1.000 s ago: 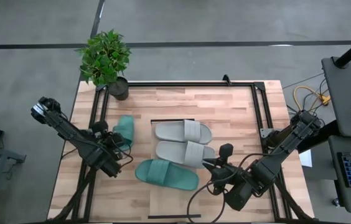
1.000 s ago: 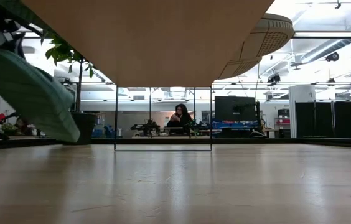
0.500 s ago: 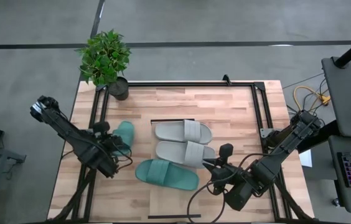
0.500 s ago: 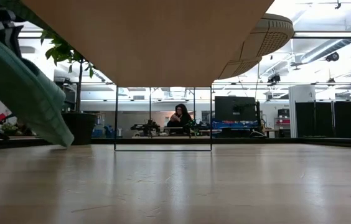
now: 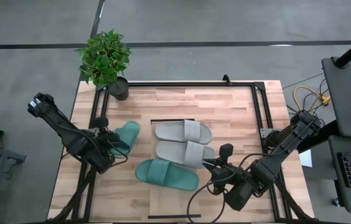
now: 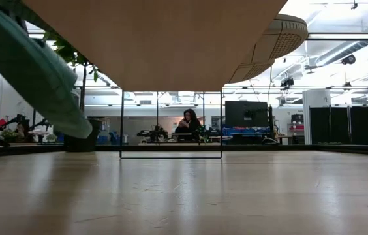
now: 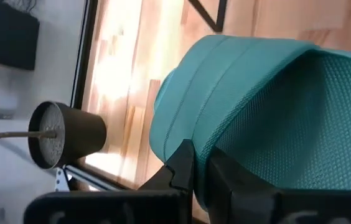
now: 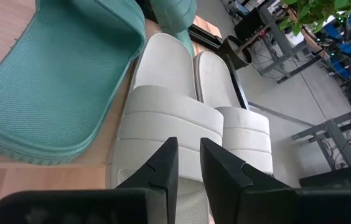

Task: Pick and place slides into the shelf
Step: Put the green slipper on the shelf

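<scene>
Teal slide (image 5: pixel 126 134), tilted, textured footbed

Two light grey slides (image 5: pixel 183 132) lie side by side on the raised pale wood shelf. The two teal-green slides (image 5: pixel 166 174) have a fine dotted footbed texture. At the far left, a green-leaved plant (image 5: pixel 104 56) stands in a black pot (image 5: pixel 119 88).

Butcher-block table (image 5: pixel 225 112), black frame around its edges. Potted plant (image 5: pixel 106 59) at the far left corner. Raised pale wood shelf (image 6: pixel 158 32) mid-table: two grey slides (image 5: pixel 183 142) side by side on it, one teal slide (image 5: pixel 166 175) just beside them.
</scene>
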Controlling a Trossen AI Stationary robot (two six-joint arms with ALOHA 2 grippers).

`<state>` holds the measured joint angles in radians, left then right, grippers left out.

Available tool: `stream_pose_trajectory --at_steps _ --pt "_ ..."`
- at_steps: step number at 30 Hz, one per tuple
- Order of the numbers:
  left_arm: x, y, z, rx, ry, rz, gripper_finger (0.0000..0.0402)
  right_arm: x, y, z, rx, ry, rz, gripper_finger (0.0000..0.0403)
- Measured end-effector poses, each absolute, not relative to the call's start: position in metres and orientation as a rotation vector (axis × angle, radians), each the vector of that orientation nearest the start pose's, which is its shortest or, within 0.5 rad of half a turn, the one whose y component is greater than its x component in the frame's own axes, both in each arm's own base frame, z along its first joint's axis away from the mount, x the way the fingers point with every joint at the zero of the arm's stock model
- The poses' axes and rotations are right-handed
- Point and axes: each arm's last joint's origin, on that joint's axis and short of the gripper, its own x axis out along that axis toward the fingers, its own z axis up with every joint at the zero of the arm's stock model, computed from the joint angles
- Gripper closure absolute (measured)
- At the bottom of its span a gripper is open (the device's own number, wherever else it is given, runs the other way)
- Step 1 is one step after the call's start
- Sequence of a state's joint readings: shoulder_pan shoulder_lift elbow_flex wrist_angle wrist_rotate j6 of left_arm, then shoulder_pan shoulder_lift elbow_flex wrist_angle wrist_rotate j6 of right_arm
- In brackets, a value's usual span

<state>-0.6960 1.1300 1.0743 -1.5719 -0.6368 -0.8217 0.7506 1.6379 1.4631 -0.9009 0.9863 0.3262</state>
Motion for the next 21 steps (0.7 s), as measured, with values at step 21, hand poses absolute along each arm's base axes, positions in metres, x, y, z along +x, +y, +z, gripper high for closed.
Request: stream_pose_trajectory --at_steps 21 --pt "0.119 -0.069 0.35 0.42 0.841 0.45 0.0401 0.257 0.207 0.31 -0.491 0.636 -0.323 0.0344"
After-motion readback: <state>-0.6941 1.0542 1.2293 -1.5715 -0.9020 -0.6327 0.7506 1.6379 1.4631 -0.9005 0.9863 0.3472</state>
